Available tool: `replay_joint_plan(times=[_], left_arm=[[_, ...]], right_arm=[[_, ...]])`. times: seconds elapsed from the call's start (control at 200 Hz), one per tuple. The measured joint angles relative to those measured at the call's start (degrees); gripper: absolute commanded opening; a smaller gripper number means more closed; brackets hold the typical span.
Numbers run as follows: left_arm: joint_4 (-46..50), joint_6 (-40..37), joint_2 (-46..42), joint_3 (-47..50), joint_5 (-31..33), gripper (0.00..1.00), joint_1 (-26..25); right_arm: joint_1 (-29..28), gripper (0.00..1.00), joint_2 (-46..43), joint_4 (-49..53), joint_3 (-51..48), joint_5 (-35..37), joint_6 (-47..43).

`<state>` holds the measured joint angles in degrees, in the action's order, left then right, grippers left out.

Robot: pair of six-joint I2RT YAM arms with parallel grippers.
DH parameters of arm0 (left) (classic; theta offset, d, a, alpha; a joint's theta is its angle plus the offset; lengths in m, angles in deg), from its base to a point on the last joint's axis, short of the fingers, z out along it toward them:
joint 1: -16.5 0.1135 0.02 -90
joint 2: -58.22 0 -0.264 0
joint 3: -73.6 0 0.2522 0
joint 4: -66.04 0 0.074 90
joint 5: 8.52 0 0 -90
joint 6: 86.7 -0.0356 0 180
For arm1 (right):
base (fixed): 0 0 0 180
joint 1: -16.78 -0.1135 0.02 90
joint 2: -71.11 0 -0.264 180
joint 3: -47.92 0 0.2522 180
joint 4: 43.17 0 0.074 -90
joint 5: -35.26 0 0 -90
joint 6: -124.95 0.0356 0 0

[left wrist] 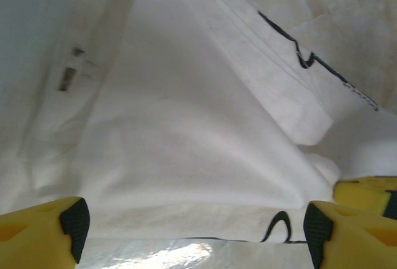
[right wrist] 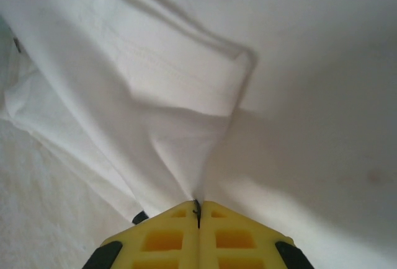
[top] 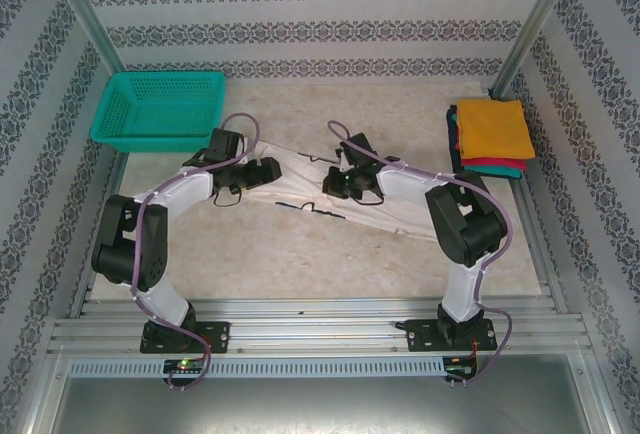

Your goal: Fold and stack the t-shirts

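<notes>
**Table** [top: 300, 274]: one, carrying everything below.

**White t-shirt** [top: 300, 186]: one, unfolded. It lies rumpled across the table's centre between the two arms, with dark print lines at its near edge.

**Basket** [top: 160, 109]: one, at the far left corner, apart from the shirt.

**Folded stack** [top: 492, 134]: at the far right. Four layers can be counted, orange over red over teal over black.

**Right gripper** [right wrist: 197, 210]: jaws closed, pinching a fold of the white t-shirt.

**Left gripper** [left wrist: 192, 225]: jaws spread wide over the shirt's left edge, holding nothing.

**Step in hand (judged):** taking hold of the shirt to spread it flat before folding. The next move calls for the right jaws to open and let go of the cloth, then close again.
</notes>
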<state>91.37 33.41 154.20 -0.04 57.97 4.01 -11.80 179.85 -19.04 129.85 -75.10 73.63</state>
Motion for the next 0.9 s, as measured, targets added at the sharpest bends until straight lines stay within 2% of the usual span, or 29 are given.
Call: replay_joint_plan(times=[0.14, 0.26, 0.325, 0.45, 0.575, 0.669, 0.739, 0.899], left_arm=[[-3.72, 2.71, 2.71, -1.40, -1.75, 0.66, -1.64], [-6.62, 5.05, 7.19, -2.95, -2.99, 0.61, -1.77], [-7.76, 6.19, 9.73, -3.48, -3.17, 0.60, -1.77], [-8.00, 7.06, 12.74, -3.52, -3.23, 0.58, -1.77], [-8.39, 7.08, 12.83, -3.28, -3.19, 0.58, -1.73], [-10.34, 7.02, 12.17, -1.70, -3.26, 0.61, -1.64], [-11.58, 6.91, 11.50, -0.57, -3.34, 0.68, -1.64], [-13.16, 6.56, 10.67, 0.26, -3.72, 0.79, -1.66]], right_arm=[[0.33, 0.00, 0.00, 0.37, 1.66, 0.17, -0.48], [0.33, 0.02, 0.02, 0.66, 2.56, 0.20, -1.03], [0.33, 0.10, 0.02, 0.70, 2.73, 0.17, -1.07], [0.35, 0.33, 0.02, 0.98, 2.69, 0.83, -1.46], [0.81, 0.49, -1.07, 1.09, 2.03, 3.02, -2.32], [1.90, 0.47, -2.71, 1.14, 1.84, 4.13, -3.54], [2.58, 0.43, -2.97, 1.20, 2.67, 4.17, -4.59], [2.54, 0.31, 1.66, 1.60, 9.40, 1.88, -5.79]])
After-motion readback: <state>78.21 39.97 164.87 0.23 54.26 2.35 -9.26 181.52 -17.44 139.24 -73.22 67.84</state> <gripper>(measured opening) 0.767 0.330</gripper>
